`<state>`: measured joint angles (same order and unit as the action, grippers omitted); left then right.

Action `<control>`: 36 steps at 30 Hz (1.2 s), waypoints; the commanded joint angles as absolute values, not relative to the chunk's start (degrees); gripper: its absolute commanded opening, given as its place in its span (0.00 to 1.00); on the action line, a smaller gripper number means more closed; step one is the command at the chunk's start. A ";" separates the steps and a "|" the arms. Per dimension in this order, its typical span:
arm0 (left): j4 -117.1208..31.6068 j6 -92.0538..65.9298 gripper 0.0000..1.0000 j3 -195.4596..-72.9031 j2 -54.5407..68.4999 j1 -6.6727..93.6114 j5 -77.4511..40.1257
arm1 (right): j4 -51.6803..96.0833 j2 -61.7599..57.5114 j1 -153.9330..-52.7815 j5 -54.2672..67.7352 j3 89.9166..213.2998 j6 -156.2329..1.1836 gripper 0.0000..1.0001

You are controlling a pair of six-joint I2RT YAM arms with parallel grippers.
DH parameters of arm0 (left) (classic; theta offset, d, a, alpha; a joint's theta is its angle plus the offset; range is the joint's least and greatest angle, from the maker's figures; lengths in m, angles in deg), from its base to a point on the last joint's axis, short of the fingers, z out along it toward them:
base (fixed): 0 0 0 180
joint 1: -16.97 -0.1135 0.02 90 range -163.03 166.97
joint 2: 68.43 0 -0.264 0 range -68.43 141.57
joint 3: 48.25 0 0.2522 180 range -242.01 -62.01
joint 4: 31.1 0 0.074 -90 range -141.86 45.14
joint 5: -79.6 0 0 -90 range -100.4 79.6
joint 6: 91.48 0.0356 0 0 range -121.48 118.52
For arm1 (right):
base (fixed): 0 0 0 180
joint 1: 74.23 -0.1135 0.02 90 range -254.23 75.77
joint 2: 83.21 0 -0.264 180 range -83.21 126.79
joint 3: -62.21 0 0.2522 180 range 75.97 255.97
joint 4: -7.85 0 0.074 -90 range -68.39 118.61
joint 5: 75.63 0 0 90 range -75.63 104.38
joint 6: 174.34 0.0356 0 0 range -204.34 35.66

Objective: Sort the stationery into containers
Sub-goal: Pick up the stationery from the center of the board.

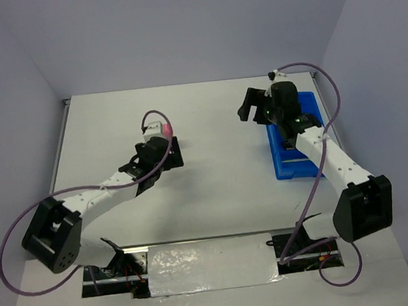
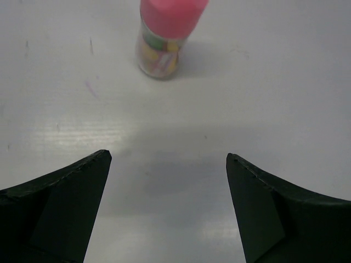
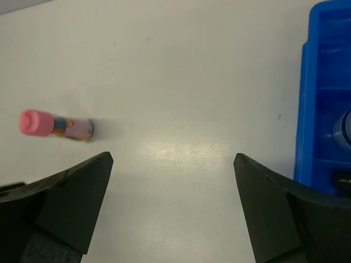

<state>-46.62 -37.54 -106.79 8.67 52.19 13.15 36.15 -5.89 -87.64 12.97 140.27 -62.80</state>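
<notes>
The pink-topped tube stands on the white table just ahead of my left gripper, which is open and empty with bare table between its fingers. In the top view the tube is just beyond the left gripper. The bright blue tray lies at the right, partly hidden under my right arm. My right gripper is open and empty, just left of the tray's far end. In the right wrist view the tube is far left, the tray at the right edge, and the gripper over bare table.
A pale blue-white round thing and a black item lie in tray compartments. The table's metal-edged left rim and purple-grey walls bound the space. Purple cables loop from both arms.
</notes>
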 commanded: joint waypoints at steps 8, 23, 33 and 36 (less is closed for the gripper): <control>-29.13 -31.02 0.99 -117.99 27.00 51.78 28.97 | 26.80 -14.56 -87.33 -0.03 130.47 -61.84 1.00; -29.48 -28.90 0.45 -130.22 39.06 48.44 30.56 | 23.89 -15.09 -89.17 -4.87 129.24 -62.28 1.00; -33.26 -28.99 0.00 -129.35 36.36 47.03 23.73 | 21.53 -13.77 -89.08 -7.85 128.27 -64.02 1.00; -38.08 -30.75 0.00 -129.42 28.27 46.77 11.82 | 13.19 -13.68 -89.17 -19.07 125.47 -71.20 1.00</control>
<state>-35.04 -29.05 -128.93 36.17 47.01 23.58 22.51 -13.65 -88.67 -9.09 127.68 -64.11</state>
